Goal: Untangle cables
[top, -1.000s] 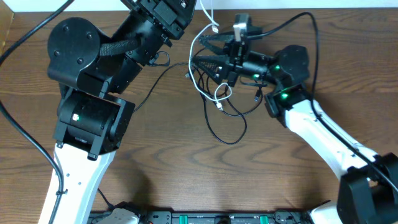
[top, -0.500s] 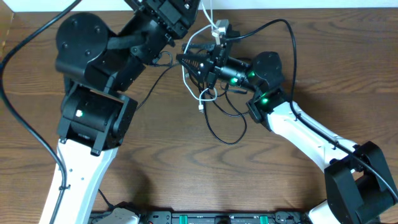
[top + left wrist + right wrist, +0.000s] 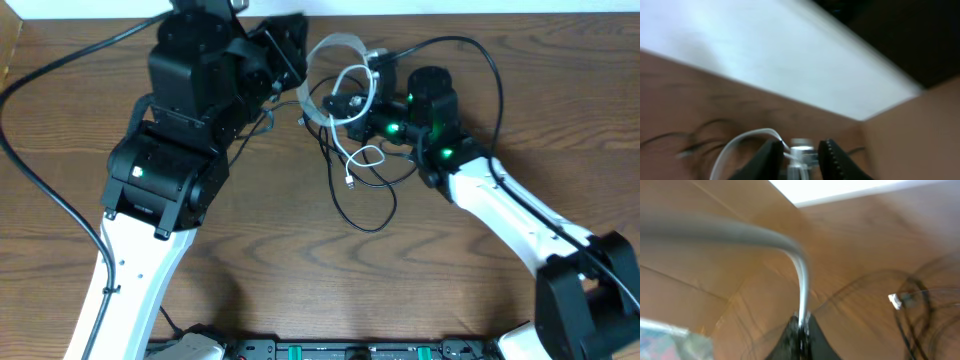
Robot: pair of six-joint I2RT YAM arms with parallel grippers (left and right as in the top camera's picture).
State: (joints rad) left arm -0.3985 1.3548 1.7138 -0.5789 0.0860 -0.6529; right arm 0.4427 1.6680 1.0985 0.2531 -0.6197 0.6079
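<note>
The white cable (image 3: 340, 42) arches up between the two grippers, and its loose plug end (image 3: 348, 184) hangs above the table. The black cable (image 3: 362, 222) lies in loops beneath it, still crossing the white one. My right gripper (image 3: 345, 103) is shut on the white cable; the right wrist view shows the cord (image 3: 802, 280) rising out of the pinched tips of that gripper (image 3: 801, 326). In the left wrist view my left gripper (image 3: 801, 155) has its jaws slightly apart, with a white plug (image 3: 801, 150) blurred between them. A second white plug (image 3: 895, 300) lies near black loops.
A white board (image 3: 450, 8) runs along the table's far edge. A thick black robot wire (image 3: 40, 70) curves over the left side. An equipment rail (image 3: 350, 350) lines the front edge. The wooden table (image 3: 300, 270) is brown.
My right gripper closed on the white cable and shifted down. The left arm swung round toward the tangle and its jaws parted. The white cable sank into an arch.
</note>
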